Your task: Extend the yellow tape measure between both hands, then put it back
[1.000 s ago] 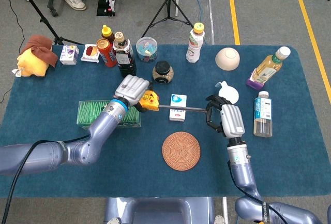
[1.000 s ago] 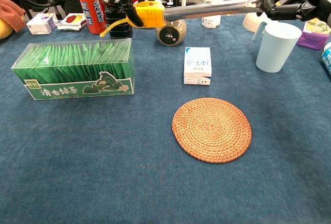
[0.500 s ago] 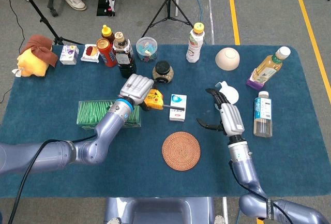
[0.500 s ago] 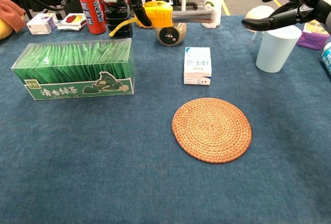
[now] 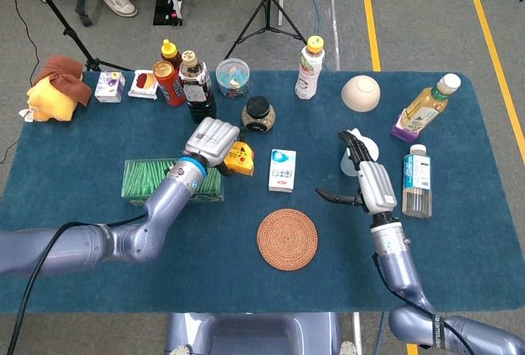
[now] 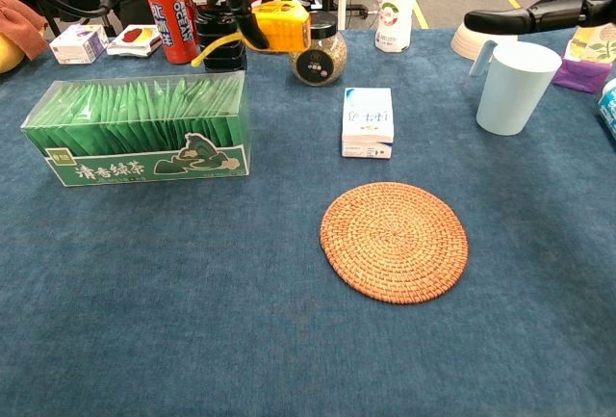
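My left hand [image 5: 212, 140] grips the yellow tape measure [image 5: 239, 158] above the table, just right of the green tea box [image 5: 171, 179]. In the chest view the tape measure [image 6: 274, 26] shows at the top with its blade fully drawn in and a yellow strap hanging to the left; dark fingers [image 6: 236, 3] wrap its left side. My right hand [image 5: 367, 179] hovers open over the right half of the table, fingers spread, holding nothing. Its fingers [image 6: 525, 17] reach in at the chest view's top right, above the pale blue cup [image 6: 515, 86].
A small white-and-blue box [image 5: 281, 169] lies between the hands, with a woven round coaster [image 5: 287, 238] in front of it. A dark-lidded jar [image 5: 257, 113], bottles, a red can [image 5: 168, 82] and a bowl [image 5: 361, 93] stand along the back. A water bottle [image 5: 417, 179] lies to the right.
The right hand let go of the blade's end and opened, drifting right. The blade ran back into the case. The left hand kept holding the tape measure.
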Motion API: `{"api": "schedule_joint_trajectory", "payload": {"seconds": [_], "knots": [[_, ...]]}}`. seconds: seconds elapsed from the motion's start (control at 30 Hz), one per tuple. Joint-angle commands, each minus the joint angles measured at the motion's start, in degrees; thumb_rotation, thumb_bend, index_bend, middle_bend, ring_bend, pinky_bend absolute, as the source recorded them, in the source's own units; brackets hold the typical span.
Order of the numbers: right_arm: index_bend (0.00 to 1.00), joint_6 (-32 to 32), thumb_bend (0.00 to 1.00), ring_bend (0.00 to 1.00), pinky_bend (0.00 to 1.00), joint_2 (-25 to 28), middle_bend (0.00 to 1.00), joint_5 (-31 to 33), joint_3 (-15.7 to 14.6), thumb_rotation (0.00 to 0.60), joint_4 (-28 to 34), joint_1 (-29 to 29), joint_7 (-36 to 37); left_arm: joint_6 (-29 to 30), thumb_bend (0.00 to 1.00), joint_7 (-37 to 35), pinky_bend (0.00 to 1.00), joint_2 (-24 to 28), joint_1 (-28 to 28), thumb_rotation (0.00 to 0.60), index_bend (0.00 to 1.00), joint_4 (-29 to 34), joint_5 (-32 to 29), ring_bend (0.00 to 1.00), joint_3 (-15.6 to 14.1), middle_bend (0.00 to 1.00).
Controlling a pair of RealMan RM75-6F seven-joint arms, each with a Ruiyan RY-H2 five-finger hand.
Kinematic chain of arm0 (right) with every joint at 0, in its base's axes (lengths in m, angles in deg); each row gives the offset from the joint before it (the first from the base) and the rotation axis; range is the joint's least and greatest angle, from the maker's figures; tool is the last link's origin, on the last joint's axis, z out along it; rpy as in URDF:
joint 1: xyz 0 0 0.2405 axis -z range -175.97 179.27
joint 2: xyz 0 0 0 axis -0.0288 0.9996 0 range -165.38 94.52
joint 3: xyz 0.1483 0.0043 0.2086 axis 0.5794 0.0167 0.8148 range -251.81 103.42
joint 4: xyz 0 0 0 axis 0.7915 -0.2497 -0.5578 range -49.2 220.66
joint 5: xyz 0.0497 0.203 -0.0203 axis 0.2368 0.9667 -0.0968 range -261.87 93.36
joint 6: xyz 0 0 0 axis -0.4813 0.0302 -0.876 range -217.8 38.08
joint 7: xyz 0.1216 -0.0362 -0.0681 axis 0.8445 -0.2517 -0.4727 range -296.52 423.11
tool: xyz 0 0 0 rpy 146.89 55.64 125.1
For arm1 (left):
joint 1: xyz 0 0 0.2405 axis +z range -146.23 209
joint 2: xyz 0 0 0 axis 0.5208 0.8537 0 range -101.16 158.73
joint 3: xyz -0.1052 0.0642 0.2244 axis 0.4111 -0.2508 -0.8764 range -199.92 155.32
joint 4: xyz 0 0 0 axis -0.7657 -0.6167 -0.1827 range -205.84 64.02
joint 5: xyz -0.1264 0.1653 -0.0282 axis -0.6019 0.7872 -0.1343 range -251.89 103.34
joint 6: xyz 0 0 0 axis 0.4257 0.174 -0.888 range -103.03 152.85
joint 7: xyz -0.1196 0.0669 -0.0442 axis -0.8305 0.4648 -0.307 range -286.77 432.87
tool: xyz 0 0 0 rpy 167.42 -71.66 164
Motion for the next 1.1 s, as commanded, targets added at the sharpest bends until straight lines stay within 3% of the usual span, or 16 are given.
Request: {"api": "schedule_joint_trajectory", "payload": {"seconds": [0.03, 0.33, 0.6, 1.1], "knots": [[0.0, 0.1, 0.05, 0.07, 0.24, 0.4, 0.06, 0.0, -0.4, 0.345, -0.5, 0.2, 0.2, 1.1, 0.35, 0.1, 0.58, 1.7, 1.4, 0.6, 0.71, 1.7, 2.0, 0.48, -1.1, 0.54], [0.0, -0.1, 0.07, 0.07, 0.25, 0.9, 0.07, -1.0, -1.1, 0.347, -1.9, 0.5, 1.0, 4.5, 0.35, -0.6, 0.55, 6.6, 6.3, 0.6, 0.71, 6.1, 8.1, 0.48, -4.5, 0.54], [0.0, -0.3, 0.08, 0.07, 0.25, 0.0, 0.08, -2.0, -1.6, 0.349, -2.5, 0.2, 1.8, 9.4, 0.35, -3.9, 0.52, 9.6, 14.5, 0.6, 0.71, 8.4, 16.0, 0.48, -8.3, 0.54], [0.0, -0.5, 0.1, 0.08, 0.25, -0.9, 0.08, -2.0, -2.1, 0.349, -2.4, -0.1, 1.2, 8.9, 0.35, -4.4, 0.49, 7.9, 20.7, 0.6, 0.71, 6.3, 19.9, 0.44, -9.2, 0.54]]}}
